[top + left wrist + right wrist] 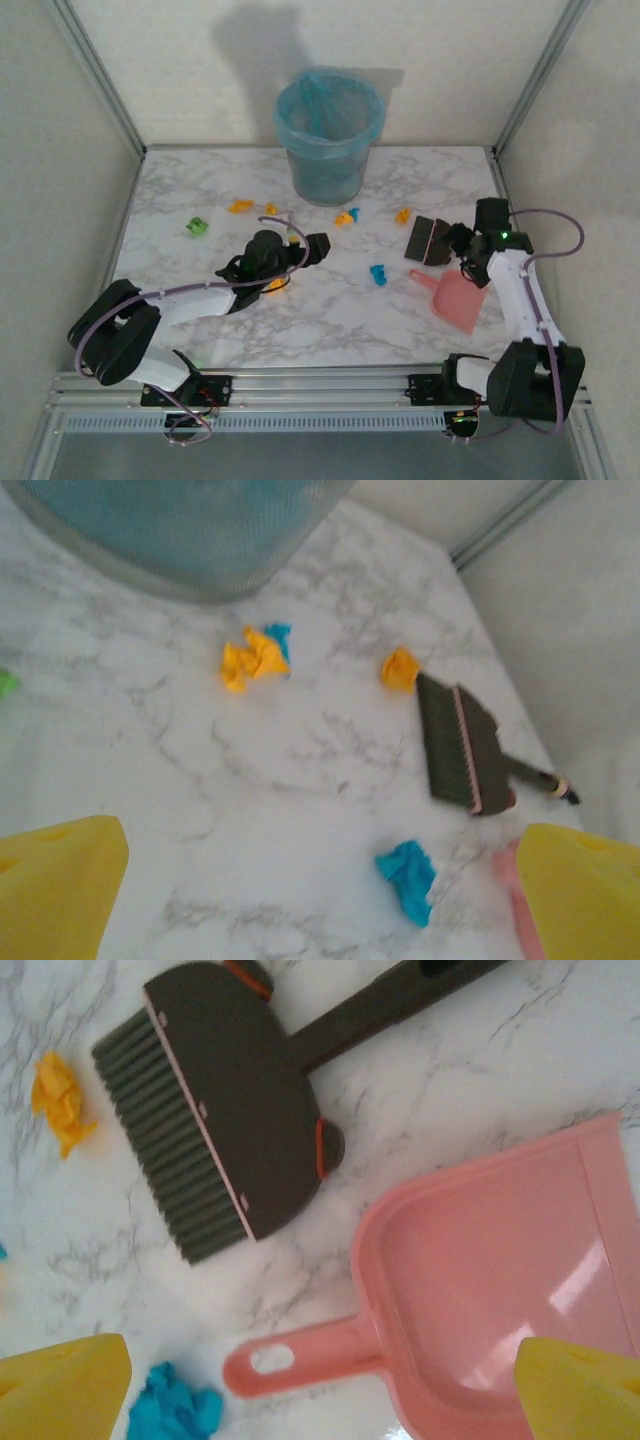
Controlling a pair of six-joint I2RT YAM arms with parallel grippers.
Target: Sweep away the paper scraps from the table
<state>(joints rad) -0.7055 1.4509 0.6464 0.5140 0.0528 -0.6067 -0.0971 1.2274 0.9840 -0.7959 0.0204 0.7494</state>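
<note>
A white table (330,330) with grey veins is seen from above. At the far left a green scrap (196,227) lies alone on it. To its right, two orange scraps (239,207) lie close together toward the back.

The left gripper (308,247) is held over the middle of the table, and another orange bit (272,287) is partly covered by its arm. In the left wrist view its yellow fingers (60,890) are seen wide apart over the table.

A round bin (328,135) with a blue liner stands at the back centre. Just in front of it an orange and blue pair (346,217) lie touching, and a blue scrap (378,274) lies nearer the front.

Further right a single orange scrap (402,215) lies just beside the bristles of a dark brush (427,240), which is laid flat. The right gripper (452,245) is held above the brush handle, with a pink dustpan (458,298) resting on the table just in front of it. In the right wrist view its yellow fingers (65,1385) are spread apart over the dustpan handle.

All the scraps described lie on the table top.
</note>
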